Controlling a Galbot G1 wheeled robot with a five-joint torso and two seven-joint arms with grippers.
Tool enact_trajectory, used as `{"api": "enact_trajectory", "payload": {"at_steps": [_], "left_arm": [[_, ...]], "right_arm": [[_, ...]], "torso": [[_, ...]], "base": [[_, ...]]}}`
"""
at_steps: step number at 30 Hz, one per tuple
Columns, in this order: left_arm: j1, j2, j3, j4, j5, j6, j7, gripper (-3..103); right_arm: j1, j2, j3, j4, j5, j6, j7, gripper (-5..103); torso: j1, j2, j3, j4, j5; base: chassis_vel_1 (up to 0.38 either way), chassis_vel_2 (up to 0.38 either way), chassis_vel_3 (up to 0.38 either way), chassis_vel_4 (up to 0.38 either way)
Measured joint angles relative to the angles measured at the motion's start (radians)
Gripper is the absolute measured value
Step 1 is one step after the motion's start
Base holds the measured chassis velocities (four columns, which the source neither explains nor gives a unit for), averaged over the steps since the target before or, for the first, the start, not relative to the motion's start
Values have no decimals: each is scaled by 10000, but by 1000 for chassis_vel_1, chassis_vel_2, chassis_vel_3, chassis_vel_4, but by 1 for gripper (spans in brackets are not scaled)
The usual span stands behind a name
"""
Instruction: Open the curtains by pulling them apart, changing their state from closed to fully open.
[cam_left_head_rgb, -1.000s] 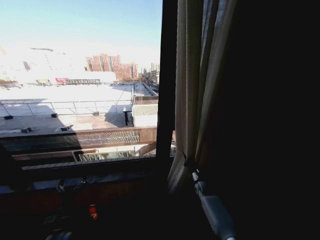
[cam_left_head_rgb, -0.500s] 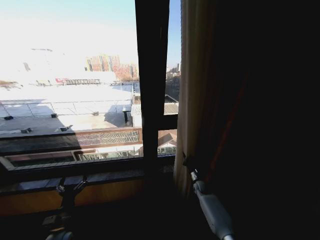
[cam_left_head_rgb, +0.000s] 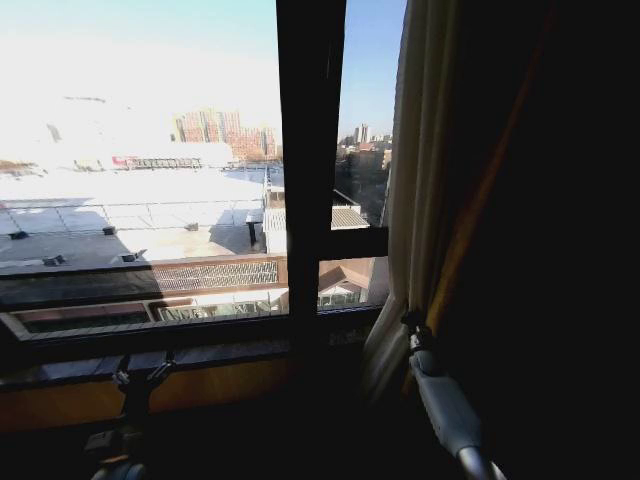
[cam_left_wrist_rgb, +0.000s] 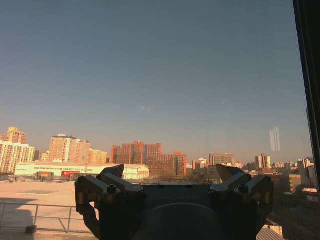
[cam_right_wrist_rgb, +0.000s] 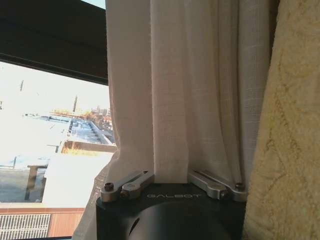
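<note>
The sheer cream curtain (cam_left_head_rgb: 415, 180) hangs bunched at the right side of the window, its pleats running down to my right gripper (cam_left_head_rgb: 412, 325). In the right wrist view the right gripper (cam_right_wrist_rgb: 170, 175) is shut on a fold of the white curtain (cam_right_wrist_rgb: 175, 90), which rises straight up from between the fingers. My left gripper (cam_left_head_rgb: 135, 378) sits low by the window sill, away from the fabric. The left wrist view has the left gripper (cam_left_wrist_rgb: 170, 175) open and empty, facing the glass and the city outside.
A dark vertical window frame (cam_left_head_rgb: 310, 170) stands left of the curtain edge, and a dark sill (cam_left_head_rgb: 150, 345) runs below the glass. A heavy drape (cam_left_head_rgb: 540, 250) hangs right of the curtain; it looks yellowish (cam_right_wrist_rgb: 290, 125) beside the right gripper.
My right gripper has moved to the right with the curtain in it, dragging the curtain edge right and uncovering more glass beyond the window frame. The left gripper has stayed put.
</note>
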Motion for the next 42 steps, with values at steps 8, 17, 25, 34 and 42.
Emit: {"api": "enact_trajectory", "payload": {"at_steps": [8, 17, 25, 34, 42], "left_arm": [[0, 0, 0, 0, 0, 0, 0, 100], [0, 0, 0, 0, 0, 0, -2, 100], [0, 0, 0, 0, 0, 0, -2, 100], [0, 0, 0, 0, 0, 0, -3, 100], [0, 0, 0, 1, 0, 0, -3, 100]], "right_arm": [[-244, -73, -38, 319, -6, -201, 339, 0], [-1410, -162, -580, 2086, 831, -566, -629, 16], [-2921, -423, -799, 3691, 1263, -816, -1134, 48], [-3721, -517, -587, 4736, 1338, -817, -1045, 81], [-3849, -557, -548, 5090, 1343, -848, -956, 100]], "torso": [[0, -1, 0, 0, 0], [0, 0, -1, 1, -3], [0, 0, -1, 0, -1], [0, 1, -1, 0, -2], [0, 0, -1, 1, -1]], "base": [[0, 0, 0, 0], [0, 0, 0, 0], [0, 0, 0, 0], [0, 0, 0, 0], [0, 0, 0, 0]]}}
